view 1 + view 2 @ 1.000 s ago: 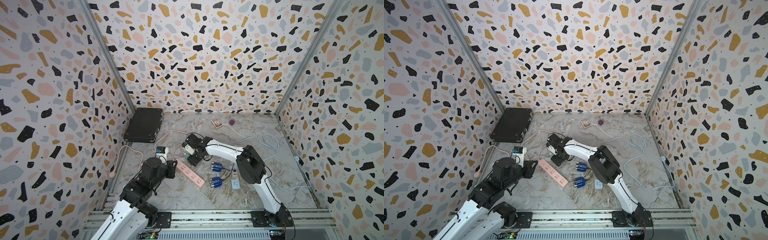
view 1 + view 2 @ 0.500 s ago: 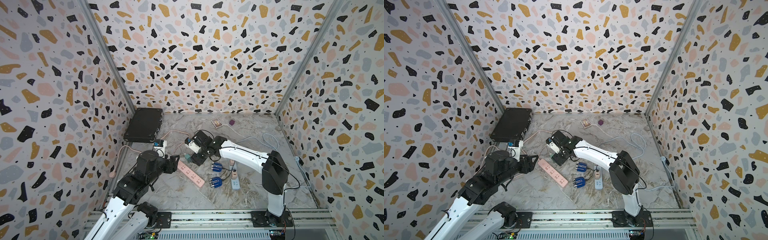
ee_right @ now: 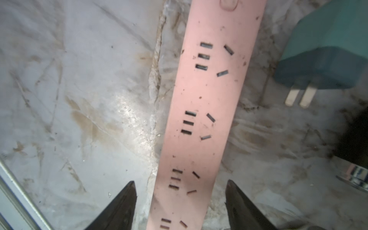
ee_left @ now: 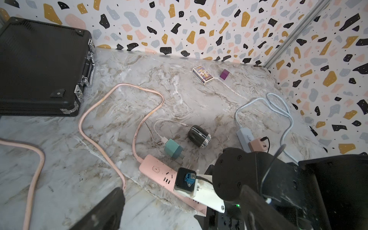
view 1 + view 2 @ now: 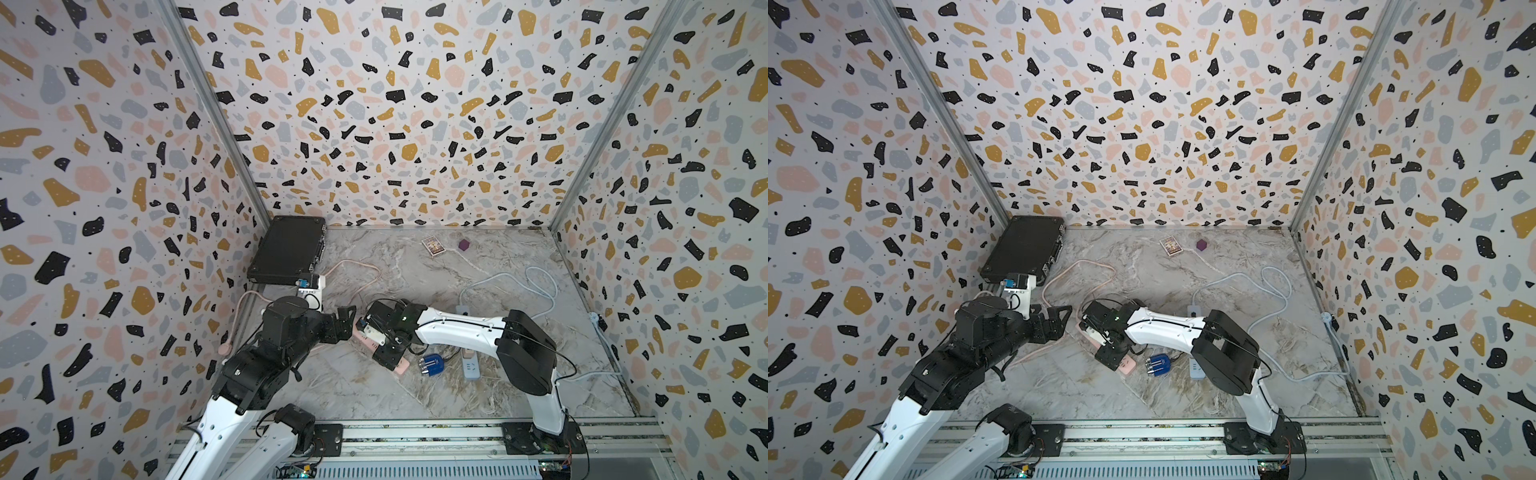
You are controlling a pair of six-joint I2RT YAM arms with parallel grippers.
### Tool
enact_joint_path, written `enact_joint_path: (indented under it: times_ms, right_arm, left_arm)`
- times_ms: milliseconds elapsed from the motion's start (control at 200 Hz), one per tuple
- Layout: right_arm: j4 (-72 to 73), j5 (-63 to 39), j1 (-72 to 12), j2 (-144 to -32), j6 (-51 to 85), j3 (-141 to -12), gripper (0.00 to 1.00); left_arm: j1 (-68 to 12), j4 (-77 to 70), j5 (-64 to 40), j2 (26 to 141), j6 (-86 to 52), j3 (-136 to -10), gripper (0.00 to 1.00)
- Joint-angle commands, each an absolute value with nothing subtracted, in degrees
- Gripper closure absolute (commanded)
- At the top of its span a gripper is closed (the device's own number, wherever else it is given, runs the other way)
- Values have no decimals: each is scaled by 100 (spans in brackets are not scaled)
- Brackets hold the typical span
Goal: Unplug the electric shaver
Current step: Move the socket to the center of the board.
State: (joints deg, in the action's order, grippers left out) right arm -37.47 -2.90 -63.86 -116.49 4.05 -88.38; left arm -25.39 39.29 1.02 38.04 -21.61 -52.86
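**A:** Starting on the left, the left gripper (image 5: 345, 323) hangs over the marble tabletop (image 4: 179, 95), close to the switch end of the pink power strip (image 4: 157, 169). How do the fingers look?

**B:** Spread wide, and they carry nothing. In the left wrist view one dark finger (image 4: 107, 207) overlaps the pink cord (image 4: 87, 111). I can't tell whether they touch.

**A:** Across to the right gripper (image 3: 182, 196), then.

**B:** Parted as well, wider than the strip. Its black fingertips (image 3: 128, 196) stand either side of the pink body, with a sliver of marble showing on each side. It straddles the strip without squeezing it.

**A:** And the shaver?

**B:** The electric shaver (image 4: 199, 136) is a stubby black barrel with a chrome band. It lies on its side on the marble, between the pink strip and the white power strip (image 4: 244, 135). The right arm hides it in both top views. The teal charger plug (image 4: 172, 150) lies just beside the pink strip, out of the sockets with both prongs bare. Its white cable (image 4: 163, 139) loops round, and the free tip lies near the shaver and looks apart from it.

**A:** Any lettering?

**B:** The black case (image 4: 39, 67) shows silver latches and no legible words. The pink strip's switch carries a tiny mark I can't read. The card box (image 4: 202, 74) by the back wall has colourful print that is too small to read. The purple cube (image 4: 224, 74) beside it is plain.
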Motion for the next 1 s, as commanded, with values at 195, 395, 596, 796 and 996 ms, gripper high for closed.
enact_joint_path:
  times_ms: [195, 395, 596, 796, 996]
  right_arm:
    - [-3871, -277, -6495, -12035, 535, -9274, 44]
    - [-3931, -233, -6548, -12205, 595, -9670, 70]
    - [-4269, 105, -6548, -12651, 624, -10606, 71]
    - [-4682, 711, -6536, -13381, 834, -11844, 67]
    - [-4965, 781, -6234, -13946, 1371, -12923, 67]
  left_arm:
    - [-2496, 4030, 202, 3754, -2039, -5432, 8]
    - [-2476, 4153, 317, 3704, -1981, -5523, 8]
    - [-2453, 4274, 374, 3651, -1942, -5624, 8]
    - [-2449, 4352, 374, 3619, -1934, -5634, 7]
    - [-2436, 4332, 268, 3601, -1969, -5583, 8]
